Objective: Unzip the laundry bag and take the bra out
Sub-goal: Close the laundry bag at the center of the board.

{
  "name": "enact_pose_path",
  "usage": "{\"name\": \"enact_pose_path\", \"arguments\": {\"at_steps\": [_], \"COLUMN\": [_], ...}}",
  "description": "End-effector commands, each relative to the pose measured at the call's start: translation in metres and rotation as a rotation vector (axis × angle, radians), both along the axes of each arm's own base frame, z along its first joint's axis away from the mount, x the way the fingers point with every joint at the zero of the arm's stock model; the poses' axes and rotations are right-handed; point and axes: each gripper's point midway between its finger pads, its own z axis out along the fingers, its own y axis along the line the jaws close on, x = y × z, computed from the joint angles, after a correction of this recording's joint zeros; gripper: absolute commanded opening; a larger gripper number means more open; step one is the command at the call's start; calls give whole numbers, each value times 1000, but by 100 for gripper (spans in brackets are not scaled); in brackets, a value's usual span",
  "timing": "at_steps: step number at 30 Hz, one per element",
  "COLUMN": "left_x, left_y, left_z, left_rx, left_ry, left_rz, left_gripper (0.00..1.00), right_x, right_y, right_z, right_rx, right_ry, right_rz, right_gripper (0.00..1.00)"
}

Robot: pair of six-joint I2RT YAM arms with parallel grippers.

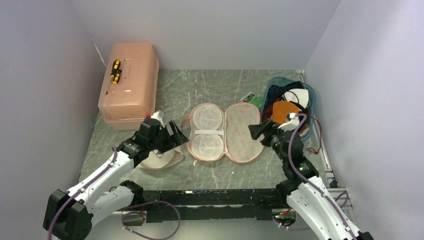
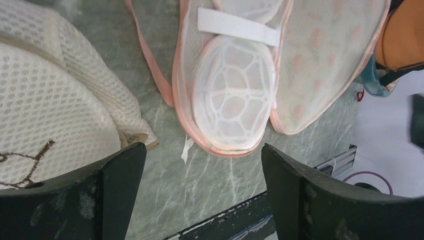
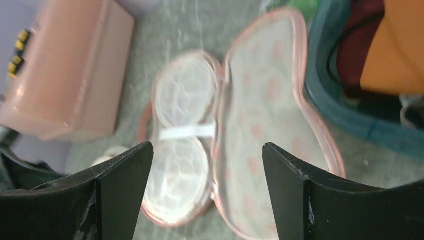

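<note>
We see the left gripper with its two fingers wide apart and nothing between them. In its wrist view only the green marbled table shows in the gap. This gripper hangs over a cream-white mesh bag that lies on the table at the near left and is partly hidden under the arm. We cannot tell if its zipper is open or closed.

Just beside the bag, to the right, the laundry bag, a pink-rimmed mesh case, lies opened flat in two halves. Its left half has two white lattice cups with a white strap across them.

The right gripper is between this case and the teal basket. Its fingers also stand apart and they hold nothing. In the basket the bra, a dark maroon fabric, lies next to an orange piece. The right wrist view is blurred, so we cannot see its shape well.

At the far left stands a pink box with a yellow and black screwdriver on its lid.
</note>
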Motion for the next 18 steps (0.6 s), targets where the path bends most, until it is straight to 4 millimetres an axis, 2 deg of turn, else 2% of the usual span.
{"name": "enact_pose_path", "arguments": {"at_steps": [1, 4, 7, 11, 18], "left_x": [19, 23, 23, 28, 30], "left_y": [2, -3, -26, -37, -29], "left_z": [29, 32, 33, 29, 32], "left_rx": [37, 22, -96, -128, -69], "left_ry": [-106, -135, -161, -153, -152], "left_rz": [8, -16, -91, -113, -101], "left_gripper": [91, 91, 88, 88, 89], "right_x": [-26, -27, -24, -20, -11], "right_y": [10, -18, -31, -32, -26], "right_z": [-47, -73, -87, -100, -116], "right_rx": [-15, 7, 42, 33, -22], "right_ry": [109, 171, 170, 159, 207], "right_rz": [94, -88, -184, -196, -160], "right_gripper": [85, 93, 98, 100, 99]}}
